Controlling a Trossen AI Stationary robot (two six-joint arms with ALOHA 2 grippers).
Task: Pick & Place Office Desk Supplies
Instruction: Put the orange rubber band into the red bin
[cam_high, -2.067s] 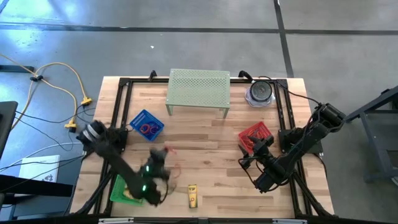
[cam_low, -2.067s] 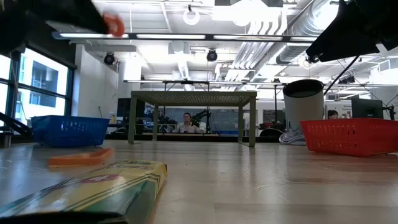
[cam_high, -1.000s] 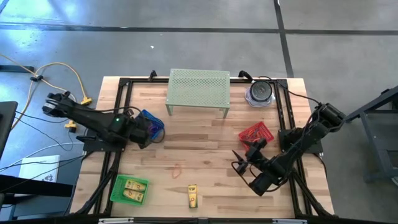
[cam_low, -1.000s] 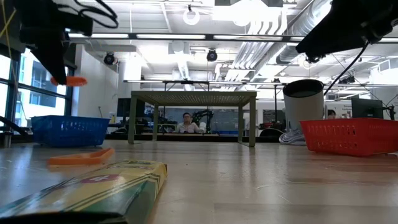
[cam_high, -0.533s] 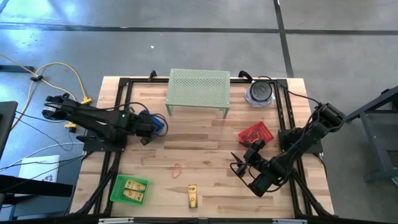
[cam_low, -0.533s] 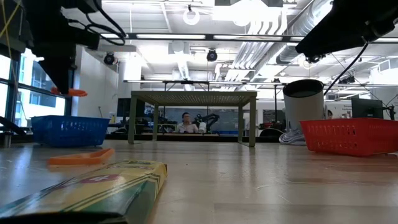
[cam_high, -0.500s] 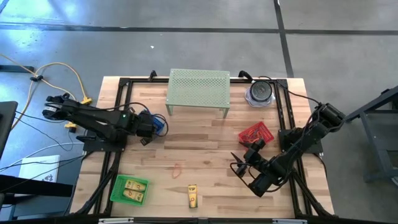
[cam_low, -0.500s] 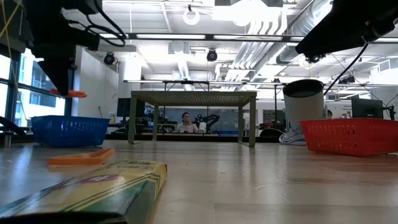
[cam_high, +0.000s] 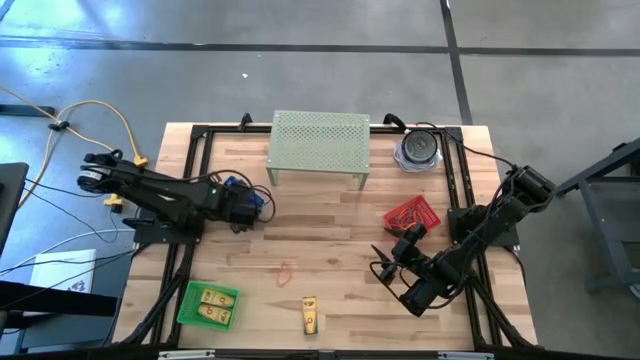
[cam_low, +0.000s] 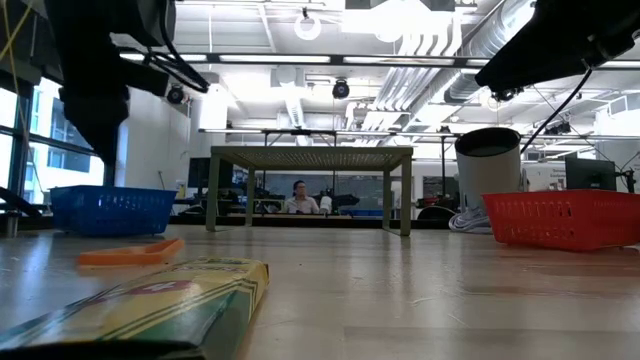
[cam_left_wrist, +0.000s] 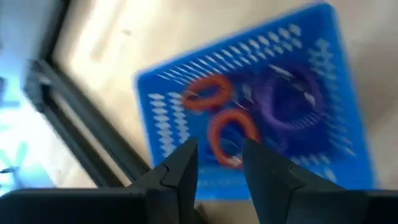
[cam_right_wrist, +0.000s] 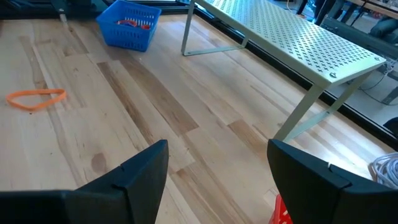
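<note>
- Orange band once hanging from the left gripper (cam_left_wrist: 219, 163) is gone; parted jaws are hovering over the blue basket (cam_high: 248, 200), left of centre.
- Right gripper (cam_right_wrist: 217, 163) is waiting wide open, lower right.
- Drop seems finishing; next, fetching the table's orange band (cam_right_wrist: 35, 98).

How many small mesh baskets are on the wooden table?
3. The blue mesh basket sits under the left gripper, the red mesh basket near the right arm, the green mesh basket at the front-left.

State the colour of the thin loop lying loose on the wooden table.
Orange; the thin loop shows best in the right wrist view.

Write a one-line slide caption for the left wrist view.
Left gripper open above the blue basket, which holds two orange loops and purple loops.
</note>
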